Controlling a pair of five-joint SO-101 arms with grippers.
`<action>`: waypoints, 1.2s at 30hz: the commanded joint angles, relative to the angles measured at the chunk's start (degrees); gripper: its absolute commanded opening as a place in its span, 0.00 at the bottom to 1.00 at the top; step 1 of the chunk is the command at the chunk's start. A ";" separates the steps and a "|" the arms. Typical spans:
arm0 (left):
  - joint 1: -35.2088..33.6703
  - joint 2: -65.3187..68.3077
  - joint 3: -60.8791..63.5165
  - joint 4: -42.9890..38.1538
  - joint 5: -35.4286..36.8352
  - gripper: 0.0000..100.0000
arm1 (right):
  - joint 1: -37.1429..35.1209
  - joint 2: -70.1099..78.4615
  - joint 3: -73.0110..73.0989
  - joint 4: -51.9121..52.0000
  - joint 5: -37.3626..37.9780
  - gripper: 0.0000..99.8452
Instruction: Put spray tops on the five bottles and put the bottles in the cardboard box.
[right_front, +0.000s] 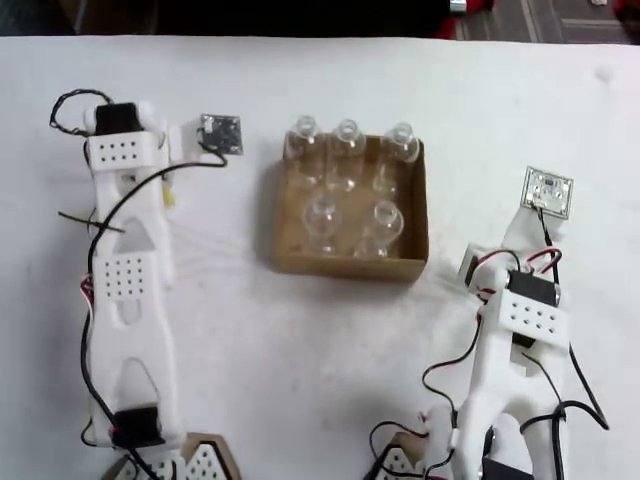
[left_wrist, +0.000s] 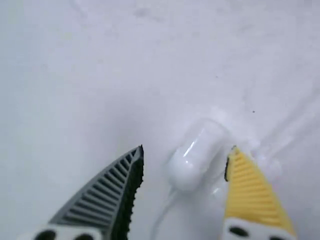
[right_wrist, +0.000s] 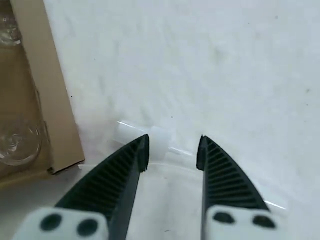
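Five clear bottles (right_front: 323, 215) stand uncapped in the cardboard box (right_front: 340, 264).
Both jaws are wide open and grip nothing: the left gripper (left_wrist: 186, 149) straddles a white spray top (left_wrist: 197, 152) lying on the table (right_front: 300, 380), and the right gripper (right_wrist: 173, 139) straddles a second spray top (right_wrist: 127, 132) beside the box. These are probably light, slick plastic, so pinch the stout head, not the thin tube.

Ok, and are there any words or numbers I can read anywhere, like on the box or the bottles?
No text here can be read.
Box: plain cardboard, no print shows.
Bottles: clear, no labels.
Spray top: plain white, no marks.
Small boards beside the arms: any print is too small to read.
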 joint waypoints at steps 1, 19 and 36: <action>-1.71 0.31 -3.16 -0.97 -1.76 0.26 | -0.57 0.04 -0.18 -1.01 0.79 0.14; -0.48 4.35 -3.16 -0.09 -1.49 0.12 | -0.57 0.04 0.26 -1.10 0.70 0.14; 4.62 -13.76 -3.25 2.81 25.32 0.03 | -0.57 0.04 0.35 -1.89 0.70 0.14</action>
